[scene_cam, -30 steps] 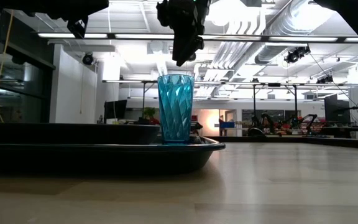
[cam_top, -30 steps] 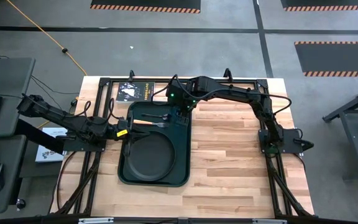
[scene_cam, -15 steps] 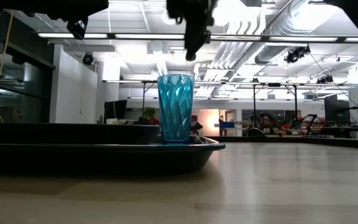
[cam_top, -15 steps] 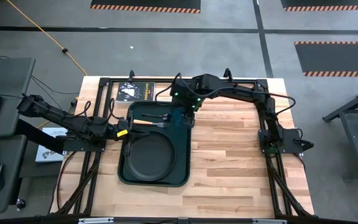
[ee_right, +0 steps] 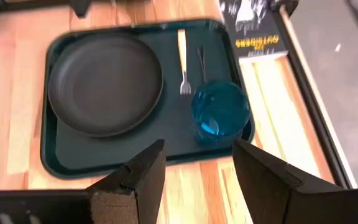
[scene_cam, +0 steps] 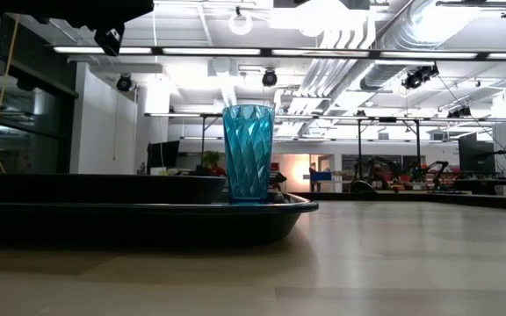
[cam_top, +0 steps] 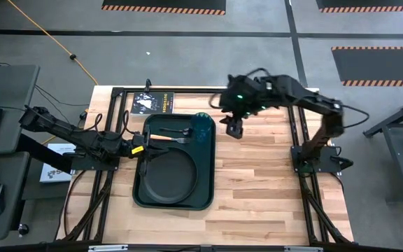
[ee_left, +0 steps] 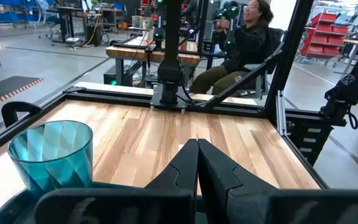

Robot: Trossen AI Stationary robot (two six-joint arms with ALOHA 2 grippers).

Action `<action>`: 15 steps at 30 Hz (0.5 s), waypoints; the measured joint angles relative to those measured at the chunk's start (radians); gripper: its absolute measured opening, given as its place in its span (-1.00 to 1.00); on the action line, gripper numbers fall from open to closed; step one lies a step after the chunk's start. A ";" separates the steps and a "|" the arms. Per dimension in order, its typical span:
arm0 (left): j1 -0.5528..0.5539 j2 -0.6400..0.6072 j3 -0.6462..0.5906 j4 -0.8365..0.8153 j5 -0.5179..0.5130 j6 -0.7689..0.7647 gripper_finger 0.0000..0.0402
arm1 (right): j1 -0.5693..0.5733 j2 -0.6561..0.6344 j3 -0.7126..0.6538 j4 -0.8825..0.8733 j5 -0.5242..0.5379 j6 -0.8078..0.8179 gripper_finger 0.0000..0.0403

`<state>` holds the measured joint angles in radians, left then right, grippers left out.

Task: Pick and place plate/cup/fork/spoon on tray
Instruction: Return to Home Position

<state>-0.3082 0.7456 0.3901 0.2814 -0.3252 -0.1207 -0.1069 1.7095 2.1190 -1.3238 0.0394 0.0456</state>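
The dark green tray [cam_top: 138,192] lies on the wooden table. In it the black plate [cam_top: 168,173] lies flat in the near half. The teal cup [cam_top: 201,126] stands upright in the far right corner; it also shows in the low view [scene_cam: 248,154]. The tan-handled fork [cam_top: 165,138] and the dark spoon [cam_top: 177,131] lie flat along the far end. My right gripper [cam_top: 235,127] is open and empty, above the table just right of the tray [ee_right: 55,155] and the cup [ee_right: 219,112]. My left gripper [ee_left: 197,155] is shut and empty at the tray's left rim.
A black printed card [cam_top: 154,102] lies on the table behind the tray. Bare wood [cam_top: 257,182] spreads to the right of the tray. A person [ee_left: 241,43] sits beyond the table's right side among other arms and benches.
My right gripper has risen from just above the cup and gone toward the table's right edge, out of the low view. The cup stands where it was in the tray.
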 joint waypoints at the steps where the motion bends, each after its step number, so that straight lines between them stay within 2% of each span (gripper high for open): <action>1: 0.000 0.000 0.000 0.001 0.000 0.000 -1.00 | 0.010 -0.043 -0.056 0.044 0.014 0.004 -0.11; 10: 0.000 0.000 0.000 0.001 0.000 0.000 -1.00 | 0.005 -0.478 -0.723 0.516 0.045 0.080 -0.11; 15: 0.000 0.000 0.000 0.001 0.000 0.000 -1.00 | -0.021 -0.690 -0.994 0.743 0.063 0.115 -0.11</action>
<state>-0.3084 0.7456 0.3901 0.2821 -0.3252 -0.1204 -0.1278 1.0200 1.1246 -0.5810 0.1028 0.1602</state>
